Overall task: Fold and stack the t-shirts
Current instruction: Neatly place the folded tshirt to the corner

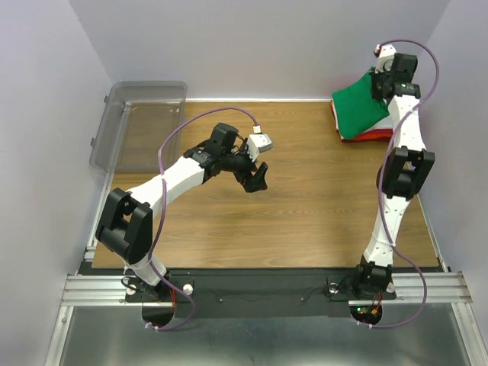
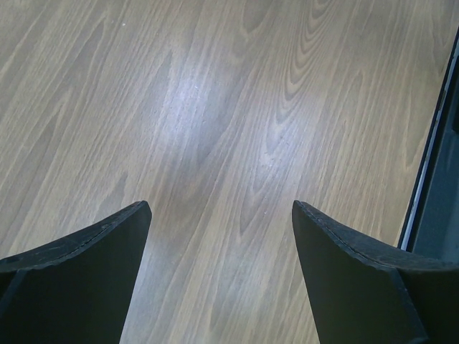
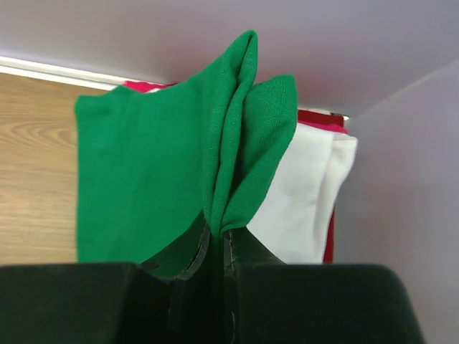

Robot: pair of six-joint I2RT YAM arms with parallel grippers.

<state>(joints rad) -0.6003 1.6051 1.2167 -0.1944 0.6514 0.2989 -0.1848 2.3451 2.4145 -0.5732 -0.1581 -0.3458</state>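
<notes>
The green t-shirt point(image 1: 360, 107) lies on top of a stack at the table's far right corner, over the white t-shirt point(image 1: 379, 131) and the red t-shirt point(image 1: 364, 139). My right gripper point(image 1: 379, 85) is shut on a pinched fold of the green t-shirt point(image 3: 154, 179) and lifts its edge; the white t-shirt point(image 3: 305, 201) and red t-shirt point(image 3: 328, 240) show beneath. My left gripper point(image 1: 258, 177) hangs open and empty above the middle of the table; in the left wrist view it point(image 2: 222, 208) has only bare wood between its fingers.
A clear grey plastic bin point(image 1: 141, 122) stands at the far left corner, on the wooden table point(image 1: 305, 213). Walls close in behind and on both sides. The table's dark edge rail point(image 2: 437, 179) shows at the right of the left wrist view.
</notes>
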